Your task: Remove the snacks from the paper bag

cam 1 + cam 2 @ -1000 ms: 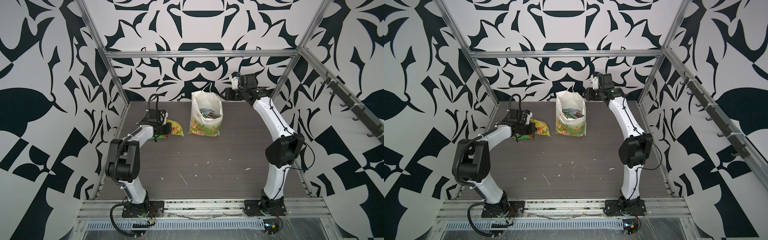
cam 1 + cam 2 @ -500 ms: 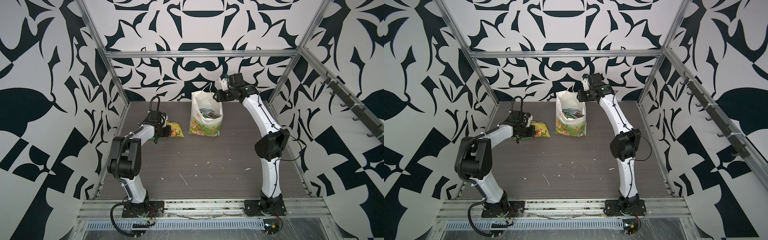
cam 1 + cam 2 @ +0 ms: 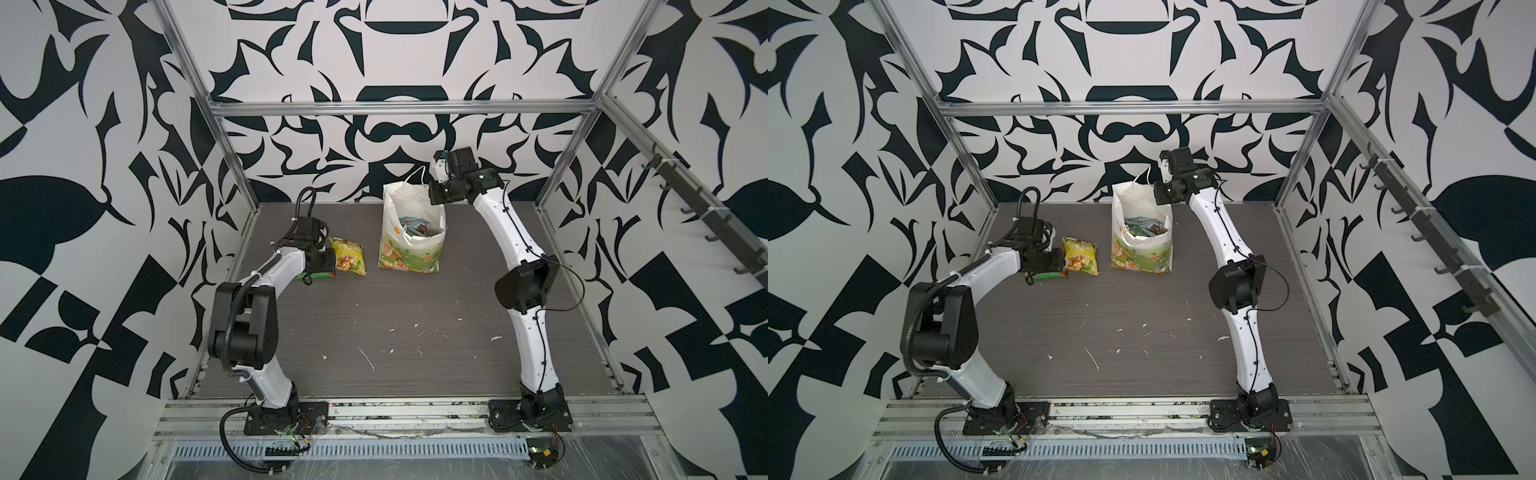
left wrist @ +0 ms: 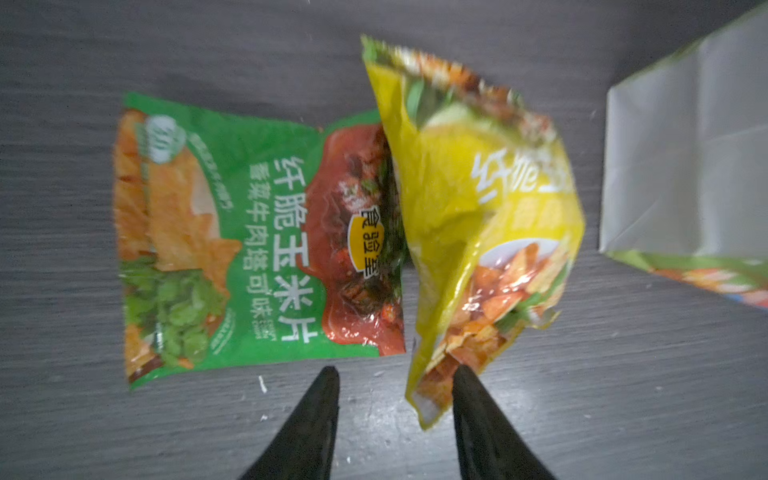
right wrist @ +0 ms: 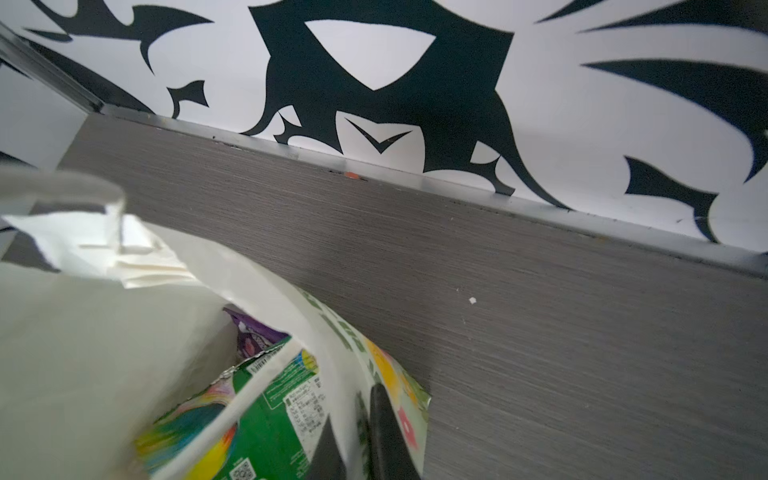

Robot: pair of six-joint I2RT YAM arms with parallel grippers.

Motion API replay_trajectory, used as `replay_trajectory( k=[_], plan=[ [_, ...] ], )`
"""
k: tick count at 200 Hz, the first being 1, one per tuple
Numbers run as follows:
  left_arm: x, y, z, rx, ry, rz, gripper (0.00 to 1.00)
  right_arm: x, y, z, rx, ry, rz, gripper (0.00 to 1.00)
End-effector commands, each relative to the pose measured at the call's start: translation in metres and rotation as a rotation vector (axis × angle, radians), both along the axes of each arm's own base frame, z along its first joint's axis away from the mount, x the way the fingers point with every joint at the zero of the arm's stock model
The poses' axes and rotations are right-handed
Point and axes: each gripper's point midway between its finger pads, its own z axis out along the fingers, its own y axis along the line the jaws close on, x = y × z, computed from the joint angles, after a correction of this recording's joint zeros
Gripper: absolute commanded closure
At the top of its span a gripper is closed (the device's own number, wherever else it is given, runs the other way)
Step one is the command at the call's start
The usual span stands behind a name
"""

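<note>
Landmark – paper bag (image 3: 409, 249): white, with green meadow print low on its walls; it stands upright and open-mouthed on the surface (image 3: 415, 311), toward the patterned back wall (image 3: 399, 62).
Bag contents: several packets (image 3: 415, 226) lie inside below the rim in both top views; the right wrist view picks out a green-backed packet (image 5: 282, 395) and, deeper in, a purple packet (image 5: 253, 336).
Right claw (image 5: 353, 409): at the bag's rim on the right arm's side; its two dark fingers are together with the bag's paper wall pinched between them, one inside the bag and one outside.
Yellow packet (image 4: 478, 208): out of the bag, on the surface near the bag's left-arm side and apart from it; crumpled, one edge raised.
Green packet (image 4: 232, 249): flat on the surface, face up, on the far side of the yellow packet from the bag; the yellow packet overlaps its edge.
Left claw (image 4: 395, 372): low over the surface beside those two packets – fingers apart, the yellow packet's end corner between them; whether a finger touches it cannot be told.
</note>
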Motion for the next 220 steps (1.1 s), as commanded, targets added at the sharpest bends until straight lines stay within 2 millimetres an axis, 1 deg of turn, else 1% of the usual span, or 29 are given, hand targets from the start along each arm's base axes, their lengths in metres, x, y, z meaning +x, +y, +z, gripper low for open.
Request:
replay_trajectory(
  k=[1,6,19,21,23,37,70,76,79,89,105,113,116,123,124,127,128,136,141,146,164,165,179,181,183,191,193,211,220],
  plan=[
    [0.0,0.005,0.048,-0.009,-0.079,0.052,0.5,-0.004,-0.003,0.045,0.011,-0.101,-0.022,0.96],
    [0.0,0.007,0.054,-0.004,-0.087,0.062,0.5,-0.004,-0.003,0.046,0.009,-0.105,-0.022,1.0],
    [-0.002,0.011,0.065,0.002,-0.103,0.083,0.49,-0.003,-0.003,0.046,0.001,-0.111,-0.023,1.0],
    [-0.002,0.011,0.067,0.0,-0.108,0.087,0.49,-0.003,-0.004,0.036,-0.009,-0.089,-0.023,1.0],
    [-0.003,0.011,0.068,-0.001,-0.112,0.091,0.49,-0.003,-0.003,0.033,-0.012,-0.083,-0.021,1.0],
    [-0.004,0.012,0.08,-0.022,-0.151,0.111,0.49,-0.003,-0.003,0.032,-0.024,-0.087,-0.012,1.0],
    [-0.01,0.009,0.108,-0.074,-0.255,0.115,0.47,-0.017,0.015,0.048,-0.03,-0.148,0.088,1.0],
    [-0.01,0.008,0.113,-0.084,-0.275,0.11,0.47,-0.023,0.021,0.058,-0.038,-0.187,0.12,1.0],
    [-0.011,0.008,0.115,-0.089,-0.286,0.108,0.46,-0.025,0.024,0.054,-0.049,-0.19,0.135,1.0],
    [-0.012,0.007,0.12,-0.095,-0.308,0.104,0.46,-0.036,0.032,0.065,-0.065,-0.249,0.172,1.0],
    [-0.015,0.007,0.127,-0.095,-0.339,0.099,0.46,-0.053,0.04,0.069,-0.062,-0.298,0.214,1.0],
    [-0.016,0.008,0.129,-0.093,-0.35,0.098,0.46,-0.059,0.038,0.073,-0.042,-0.32,0.212,1.0],
    [-0.016,0.008,0.131,-0.094,-0.355,0.098,0.46,-0.062,0.037,0.069,-0.038,-0.317,0.21,1.0],
    [-0.017,0.008,0.131,-0.097,-0.364,0.095,0.45,-0.067,0.036,0.069,-0.023,-0.336,0.206,1.0],
    [-0.017,0.008,0.131,-0.098,-0.365,0.094,0.45,-0.068,0.035,0.073,-0.019,-0.346,0.206,1.0],
    [-0.018,0.007,0.132,-0.1,-0.368,0.091,0.45,-0.071,0.035,0.07,-0.015,-0.349,0.209,1.0],
    [-0.018,0.007,0.131,-0.1,-0.368,0.09,0.45,-0.072,0.035,0.075,-0.008,-0.363,0.21,1.0],
    [-0.018,0.005,0.132,-0.106,-0.373,0.078,0.44,-0.08,0.034,0.072,0.004,-0.383,0.22,1.0],
    [-0.019,0.004,0.131,-0.109,-0.37,0.07,0.44,-0.086,0.032,0.077,0.013,-0.413,0.22,1.0],
    [-0.02,0.002,0.131,-0.112,-0.37,0.06,0.44,-0.093,0.03,0.073,0.014,-0.422,0.222,1.0],
    [-0.026,-0.01,0.13,-0.114,-0.369,0.001,0.44,-0.116,0.023,0.069,0.017,-0.497,0.238,1.0],
    [-0.027,-0.011,0.13,-0.114,-0.371,-0.002,0.44,-0.117,0.023,0.071,0.02,-0.506,0.24,1.0],
    [-0.034,-0.026,0.127,-0.102,-0.371,-0.075,0.45,-0.136,0.017,0.065,0.033,-0.547,0.252,1.0],
    [-0.038,-0.028,0.135,-0.105,-0.394,-0.085,0.45,-0.139,0.017,0.064,0.034,-0.553,0.255,1.0],
    [-0.041,-0.03,0.138,-0.103,-0.402,-0.095,0.45,-0.142,0.016,0.064,0.036,-0.56,0.258,1.0],
    [-0.047,-0.038,0.14,-0.096,-0.417,-0.129,0.45,-0.153,0.014,0.061,0.035,-0.589,0.271,1.0],
    [-0.049,-0.039,0.141,-0.095,-0.419,-0.136,0.46,-0.155,0.014,0.063,0.035,-0.605,0.272,1.0],
    [-0.064,-0.063,0.149,-0.112,-0.458,-0.229,0.47,-0.177,0.014,0.051,0.021,-0.646,0.301,1.0],
    [-0.073,-0.075,0.151,-0.122,-0.467,-0.274,0.48,-0.184,0.015,0.044,0.018,-0.645,0.308,1.0]
  ],
)
